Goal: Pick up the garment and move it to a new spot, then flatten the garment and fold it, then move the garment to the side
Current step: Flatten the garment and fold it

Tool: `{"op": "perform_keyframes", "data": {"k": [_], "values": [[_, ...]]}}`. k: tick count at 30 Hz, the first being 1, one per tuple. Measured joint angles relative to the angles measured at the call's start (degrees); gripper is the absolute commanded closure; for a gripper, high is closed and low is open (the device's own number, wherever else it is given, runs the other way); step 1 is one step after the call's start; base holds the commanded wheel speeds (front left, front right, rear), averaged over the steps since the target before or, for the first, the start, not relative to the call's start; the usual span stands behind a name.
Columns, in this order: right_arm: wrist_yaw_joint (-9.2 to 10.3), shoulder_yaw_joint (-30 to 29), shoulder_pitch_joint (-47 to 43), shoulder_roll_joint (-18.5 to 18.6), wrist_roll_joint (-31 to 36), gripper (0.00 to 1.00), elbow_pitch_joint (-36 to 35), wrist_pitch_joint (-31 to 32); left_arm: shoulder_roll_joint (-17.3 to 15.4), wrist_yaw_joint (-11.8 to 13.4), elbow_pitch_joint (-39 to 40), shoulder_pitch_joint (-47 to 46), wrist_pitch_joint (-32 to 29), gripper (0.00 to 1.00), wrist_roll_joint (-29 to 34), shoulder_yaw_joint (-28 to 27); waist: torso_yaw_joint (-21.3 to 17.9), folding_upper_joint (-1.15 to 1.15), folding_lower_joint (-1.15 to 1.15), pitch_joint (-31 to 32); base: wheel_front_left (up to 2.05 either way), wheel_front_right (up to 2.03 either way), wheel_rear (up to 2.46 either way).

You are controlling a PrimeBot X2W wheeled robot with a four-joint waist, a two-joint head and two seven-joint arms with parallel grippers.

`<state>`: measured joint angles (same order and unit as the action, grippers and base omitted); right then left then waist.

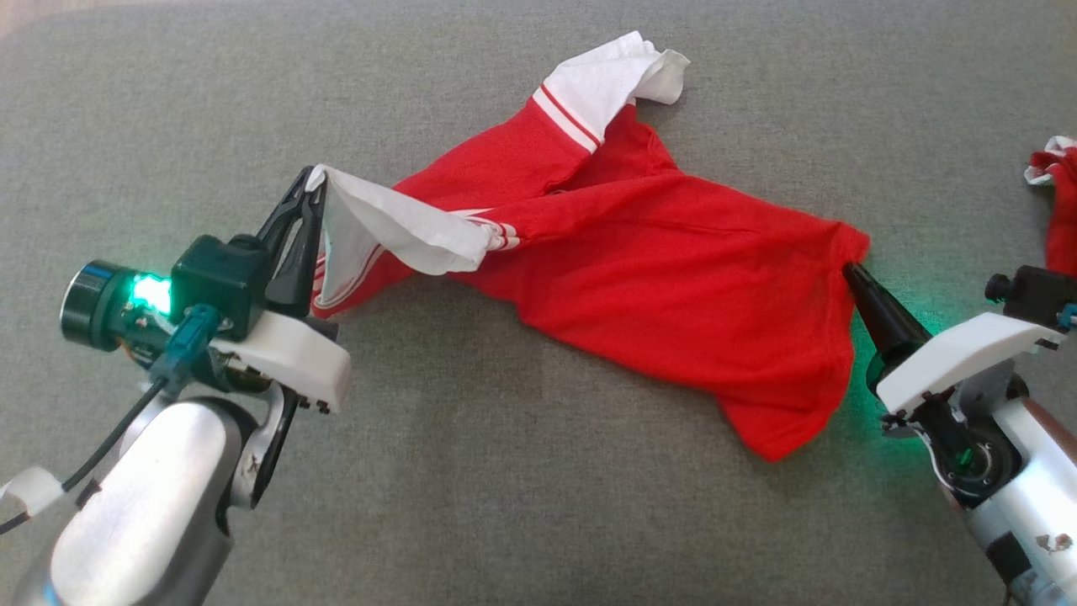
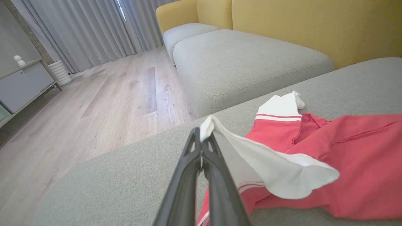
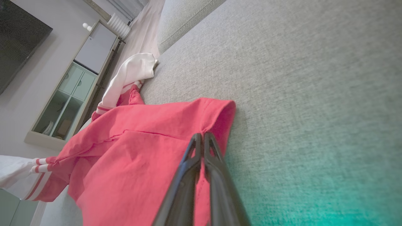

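Note:
A red garment [image 1: 665, 269] with white, red-striped sleeves lies stretched across the grey cushion [image 1: 505, 505]. My left gripper [image 1: 310, 181] is shut on the tip of one white sleeve [image 2: 267, 163], lifting it off the surface. At the garment's right edge, my right gripper [image 1: 848, 271] is shut on the red hem [image 3: 216, 125]. The other white sleeve [image 1: 610, 80] rests crumpled at the far side. Between the grippers the red body [image 2: 361, 163] sags in folds and a lower corner droops toward me.
A second red and white cloth [image 1: 1056, 202] lies at the cushion's right edge. Beyond the cushion are a grey and yellow sofa [image 2: 251, 59], a wooden floor [image 2: 94, 103], curtains and a low cabinet [image 2: 22, 81].

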<state>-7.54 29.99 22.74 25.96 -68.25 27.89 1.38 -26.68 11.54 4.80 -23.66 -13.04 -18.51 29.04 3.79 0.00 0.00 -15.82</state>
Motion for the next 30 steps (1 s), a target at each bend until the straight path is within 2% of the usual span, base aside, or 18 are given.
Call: {"op": "perform_keyframes", "data": {"k": [8, 12, 21, 30], "values": [[0.0, 3.1, 0.34, 2.53, -0.88, 1.0, -1.1, -5.08, 0.01, 0.0, -1.23, -0.05, 1.79, 1.0, -0.1, -0.1, 0.0, 0.0, 0.0, 1.1, 0.0, 0.0, 0.0], [0.0, 3.18, 1.19, 7.15, -1.2, 1.0, -4.02, -8.04, -0.43, -1.2, -1.88, -0.31, 4.15, 1.0, -0.83, -1.13, -0.39, 0.0, 0.0, 3.08, 0.0, 0.0, 0.0], [0.0, 1.41, 4.93, 19.69, 0.8, 1.0, -14.82, -10.45, -3.01, -6.7, -2.58, -6.4, 8.76, 1.0, -4.89, -4.69, -2.36, 0.0, -0.01, 9.55, 0.0, 0.0, 0.0], [0.0, -3.03, 9.16, 27.09, 5.55, 1.0, -24.77, -8.58, -4.93, -10.27, -2.0, -15.83, 9.79, 1.0, -7.03, -7.48, -5.3, 0.0, -0.02, 15.62, 0.0, 0.0, 0.0]]}}
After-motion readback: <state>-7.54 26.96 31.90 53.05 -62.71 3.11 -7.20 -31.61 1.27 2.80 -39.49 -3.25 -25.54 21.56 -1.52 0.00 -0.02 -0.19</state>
